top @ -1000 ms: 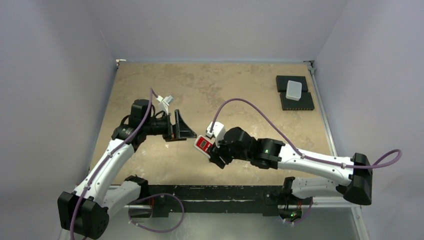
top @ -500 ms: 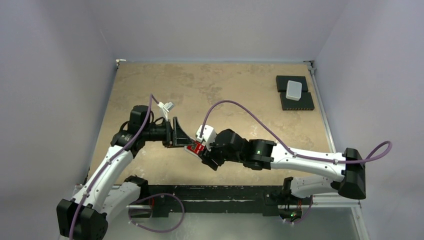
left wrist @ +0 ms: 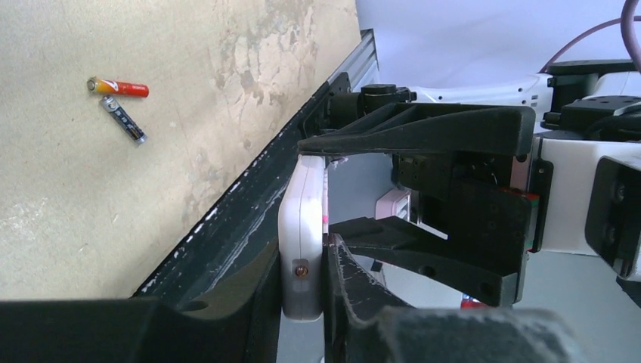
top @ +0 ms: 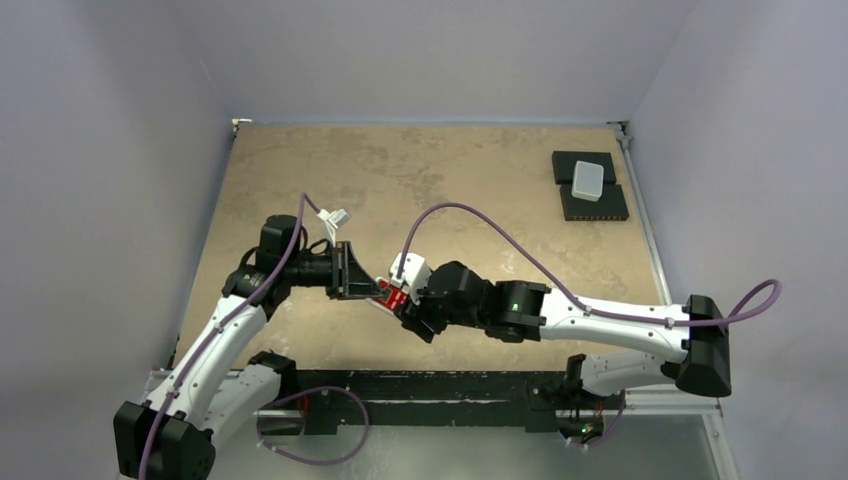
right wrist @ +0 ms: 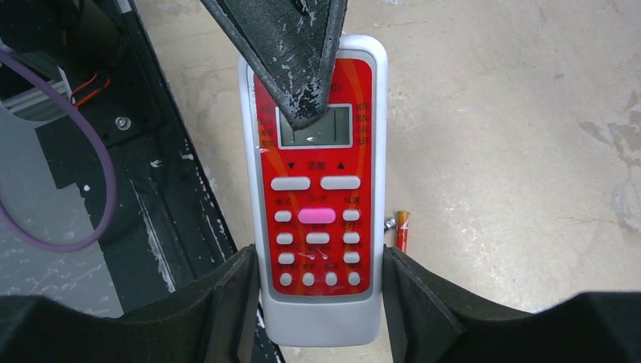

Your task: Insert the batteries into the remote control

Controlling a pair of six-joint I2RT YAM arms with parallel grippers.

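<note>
**Arm pose.** The left arm [top: 215, 340] rises from its base at the near left, bends at the elbow and reaches right. The right arm [top: 610, 318] stretches low and long from the near right towards the left. The two claws meet over the near-centre part of the counter [top: 450, 180], tip to tip.

**Claws.** The right claw [top: 410, 308] is closed on the remote control [right wrist: 317, 227]. Its two pads press the long white edges at the button end, and the red face is turned to the right wrist camera. The left claw [left wrist: 302, 265] is closed on the opposite end of the same remote. One finger [right wrist: 298, 60] lies flat across the display window, and the other is against the plain white back. In the left wrist view the remote stands edge-on between those fingers, touching both.

**Task items.** The remote is held clear of the counter, over its near edge, between both claws. The batteries [left wrist: 119, 88] lie on the bare counter, just beside each other at an angle and apart from the remote. One is orange, the other dark. The right wrist view shows one orange end just beside the remote's right edge, on the surface behind it.

**Surroundings.** A white box [top: 589, 180] sits on black pads [top: 595, 207] at the far right, well apart from the arms. A purple cable [top: 480, 215] arches over the right claw. The dark rail [left wrist: 227, 219] along the counter's near edge runs close under the grip.
</note>
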